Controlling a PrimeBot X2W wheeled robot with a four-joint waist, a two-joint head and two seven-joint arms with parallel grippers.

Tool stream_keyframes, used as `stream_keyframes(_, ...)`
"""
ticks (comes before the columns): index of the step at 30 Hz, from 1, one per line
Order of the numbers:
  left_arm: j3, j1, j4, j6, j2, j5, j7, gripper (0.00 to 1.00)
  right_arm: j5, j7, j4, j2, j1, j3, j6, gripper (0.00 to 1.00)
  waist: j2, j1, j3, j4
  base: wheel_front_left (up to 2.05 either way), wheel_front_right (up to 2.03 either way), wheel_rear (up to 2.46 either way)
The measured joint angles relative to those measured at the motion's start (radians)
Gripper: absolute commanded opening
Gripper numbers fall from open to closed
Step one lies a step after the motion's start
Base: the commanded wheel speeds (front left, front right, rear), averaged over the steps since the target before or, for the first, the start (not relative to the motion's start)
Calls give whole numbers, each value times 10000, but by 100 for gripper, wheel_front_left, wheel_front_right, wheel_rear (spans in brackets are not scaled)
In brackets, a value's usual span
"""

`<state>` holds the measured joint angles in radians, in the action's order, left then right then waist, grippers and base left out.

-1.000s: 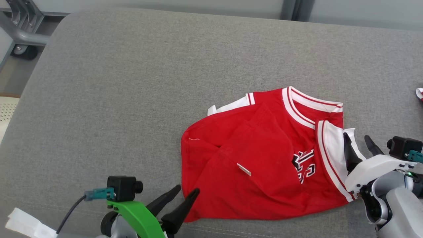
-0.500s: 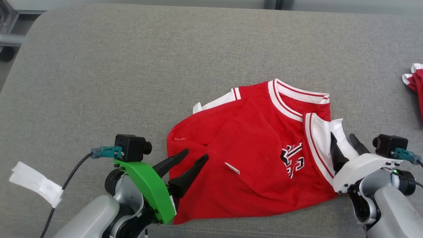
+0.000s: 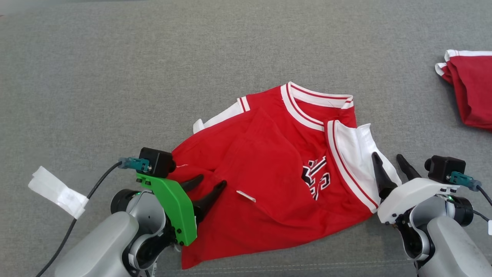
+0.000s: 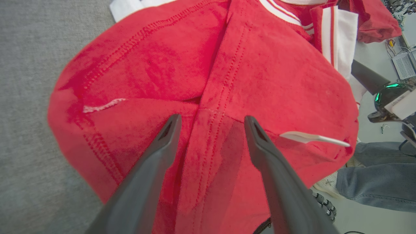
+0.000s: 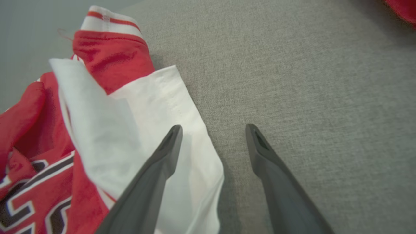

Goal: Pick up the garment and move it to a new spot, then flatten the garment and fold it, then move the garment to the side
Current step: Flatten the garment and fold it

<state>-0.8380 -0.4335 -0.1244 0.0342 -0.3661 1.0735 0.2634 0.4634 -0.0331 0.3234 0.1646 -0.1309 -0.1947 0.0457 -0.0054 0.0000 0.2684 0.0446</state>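
Lying crumpled at centre frame: garment point(image 3: 269, 169) on grey cushion point(image 3: 115, 77).
Left gripper point(image 3: 213, 180), lower left, fingers apart over red fabric, nothing held; right gripper point(image 3: 387, 155), lower right, fingers apart, one over the white panel, one over cushion.

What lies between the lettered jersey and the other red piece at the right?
Bare grey cushion, as the head view shows: nothing rests between the jersey and the smaller red piece.
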Motion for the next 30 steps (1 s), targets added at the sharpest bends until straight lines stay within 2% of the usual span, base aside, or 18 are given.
stream_keyframes(7, -140, -243, -631, -288, 309, -86, 94, 100, 8, -27, 19, -6, 19, 144, 84, 100, 0, 0, 116, -294, 0, 0, 0)
stream_keyframes(9, -205, -304, -780, -449, 412, -86, 98, 91, 12, -84, 58, -2, 22, 182, 86, 100, 0, 0, 93, -290, 0, 0, 0)
stream_keyframes(12, -270, -402, -963, -535, 510, -71, 100, 85, 25, -102, 69, 0, 100, 236, 90, 100, 0, 0, 32, -244, 0, 0, 0)
stream_keyframes(15, -301, -440, -1158, -621, 708, -71, 96, 69, 25, -102, 107, -4, 198, 238, 102, 100, 0, 0, -26, -179, 0, 0, 0)
stream_keyframes(17, -313, -461, -1289, -706, 725, -71, 94, 49, 25, -102, 109, -4, 198, 236, 102, 100, 0, 0, -67, -130, 0, 0, 0)
stream_keyframes(18, -299, -477, -1333, -708, 723, -71, 84, 42, 25, -102, 109, -6, 198, 217, 102, 100, 0, 0, -85, -108, 0, 0, 0)
stream_keyframes(19, -293, -491, -1371, -725, 725, -65, 84, 28, 25, -102, 109, -10, 198, 201, 102, 100, 0, 0, -99, -93, 0, 0, 0)
stream_keyframes(21, -299, -500, -1490, -828, 763, -46, 84, 10, 25, -102, 109, -15, 198, 188, 102, 100, 0, 0, -120, -74, 0, 0, 0)
stream_keyframes(22, -299, -500, -1551, -848, 811, -46, 81, 10, 25, -102, 109, -13, 198, 188, 102, 100, 0, 0, -130, -65, 0, 0, 0)
stream_keyframes(24, -313, -506, -1599, -880, 934, -46, 71, 0, 25, -102, 111, -12, 198, 188, 102, 100, 0, 0, -151, -46, 0, 0, 0)
stream_keyframes(30, -291, -813, -1572, -980, 999, -84, -196, 0, 25, -105, 107, 61, 199, 270, 109, 100, 0, 0, -215, 57, 0, 0, 0)
